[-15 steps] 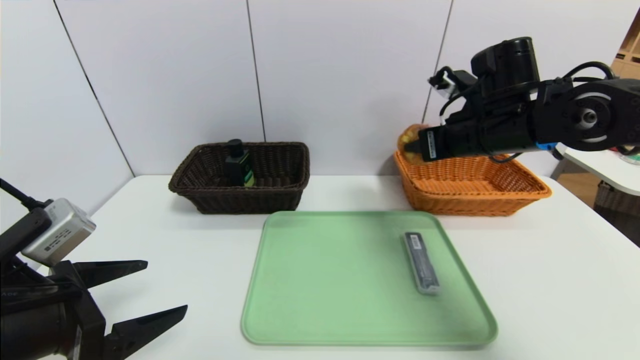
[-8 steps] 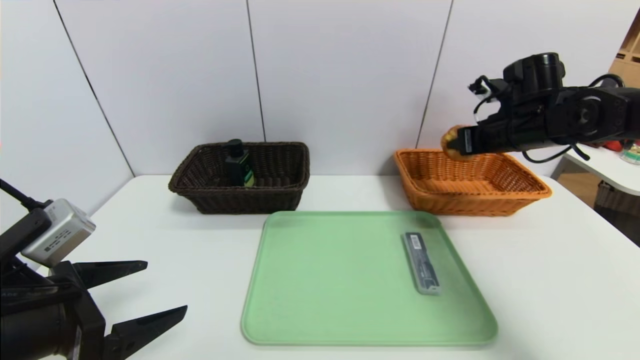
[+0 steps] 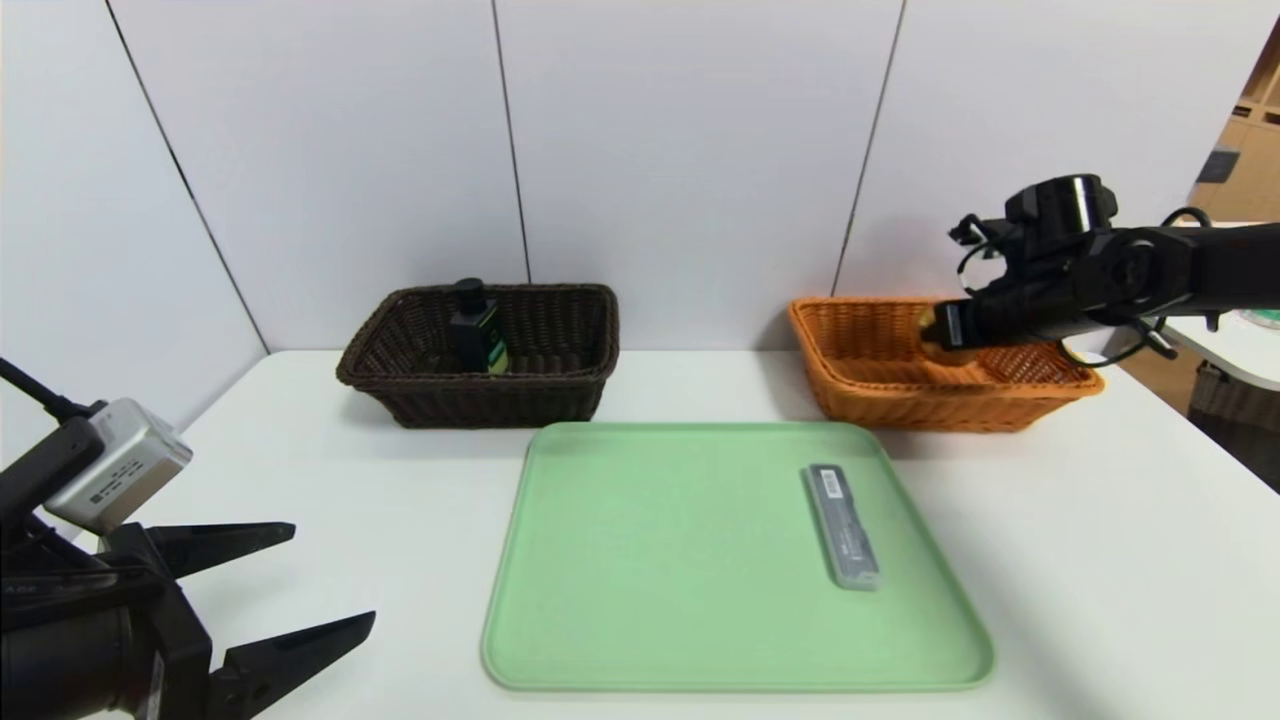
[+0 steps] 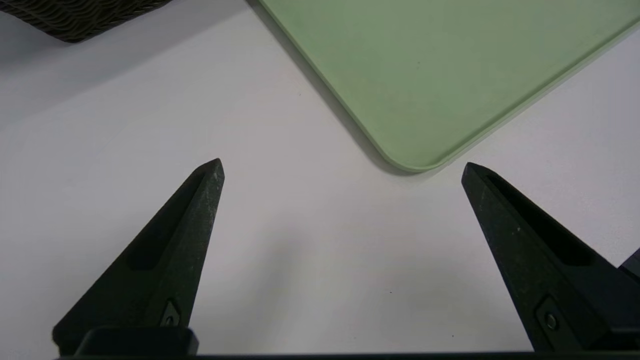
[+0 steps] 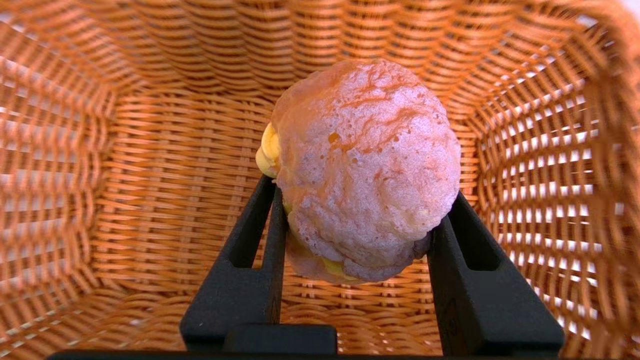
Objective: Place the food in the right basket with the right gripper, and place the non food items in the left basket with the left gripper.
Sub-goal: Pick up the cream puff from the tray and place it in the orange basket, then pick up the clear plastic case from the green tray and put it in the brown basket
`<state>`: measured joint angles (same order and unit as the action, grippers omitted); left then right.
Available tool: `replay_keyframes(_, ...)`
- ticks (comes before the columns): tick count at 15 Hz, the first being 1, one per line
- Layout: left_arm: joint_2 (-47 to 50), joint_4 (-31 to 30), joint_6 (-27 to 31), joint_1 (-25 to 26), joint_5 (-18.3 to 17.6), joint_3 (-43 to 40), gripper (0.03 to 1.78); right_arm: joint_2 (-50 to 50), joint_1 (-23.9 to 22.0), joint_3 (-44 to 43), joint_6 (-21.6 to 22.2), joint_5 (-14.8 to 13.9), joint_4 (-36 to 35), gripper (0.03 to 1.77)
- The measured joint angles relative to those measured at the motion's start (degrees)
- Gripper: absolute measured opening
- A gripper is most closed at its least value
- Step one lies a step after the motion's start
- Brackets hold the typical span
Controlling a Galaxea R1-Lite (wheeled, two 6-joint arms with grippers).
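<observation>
White is the colour of the tabletop (image 3: 420, 560), and at its near left the left gripper (image 3: 290, 580) hangs over it, fingers spread wide with nothing between them. A pale green tray (image 3: 700, 560) lies to the right of that gripper, in the near middle of the table. On the tray's right side rests a slim grey case (image 3: 843, 525), a barcode sticker at its far end.

Beyond the tray, at the far left, stands a dark brown wicker basket (image 3: 500, 400). A black pump bottle (image 3: 478, 330) with a green label is upright inside it. At the far right is an orange wicker basket (image 3: 950, 405). The right gripper (image 3: 935, 325) reaches into it from the right, its fingers closed on either side of a round bun (image 5: 370, 170) with a crackled pinkish-brown crust and a bit of yellow filling. The bun is within the basket's walls, still in the grip.

Behind the baskets rises a white panelled wall (image 3: 680, 150) with thin dark seams. At the far right, past the wall's edge, are another white table (image 3: 1225, 350) and light wooden shelving (image 3: 1250, 165).
</observation>
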<state>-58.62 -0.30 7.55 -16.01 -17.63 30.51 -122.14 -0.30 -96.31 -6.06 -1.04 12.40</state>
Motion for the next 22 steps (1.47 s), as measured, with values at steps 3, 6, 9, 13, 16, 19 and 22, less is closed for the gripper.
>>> replay_keyframes(3, 0.0, 0.0, 0.0, 0.0, 0.0, -0.1, 1.69, -1.8, -0.2, -0.5, 0.0, 0.0, 0.0, 0.80)
replay_keyframes(6, 0.0, 0.0, 0.0, 0.0, 0.1, -0.1, 1.69, -3.0, 0.0, -0.7, 0.0, 0.0, 0.3, 0.80)
replay_keyframes(9, -0.1, -0.1, -0.1, 0.0, 0.2, 0.0, 1.69, -3.4, 0.0, -1.3, 0.1, 0.0, 0.7, 1.07)
replay_keyframes(13, -0.2, -0.1, -0.1, 0.0, 0.2, 0.1, 1.69, -3.3, -0.1, -2.0, 0.2, 0.0, 1.5, 1.33)
replay_keyframes(16, -0.2, -0.1, -0.1, 0.0, 0.3, 0.2, 1.69, -2.6, 0.0, -2.8, 0.0, 0.0, 4.0, 1.45)
replay_keyframes(19, -0.1, -0.1, -0.2, 0.1, 0.3, 0.2, 1.69, -1.2, 0.1, -5.6, 0.1, 0.1, 9.1, 1.53)
replay_keyframes(22, 0.0, -0.1, -0.2, 0.1, 0.3, 0.2, 1.69, 1.2, 0.3, -6.8, 0.2, 0.2, 10.8, 1.59)
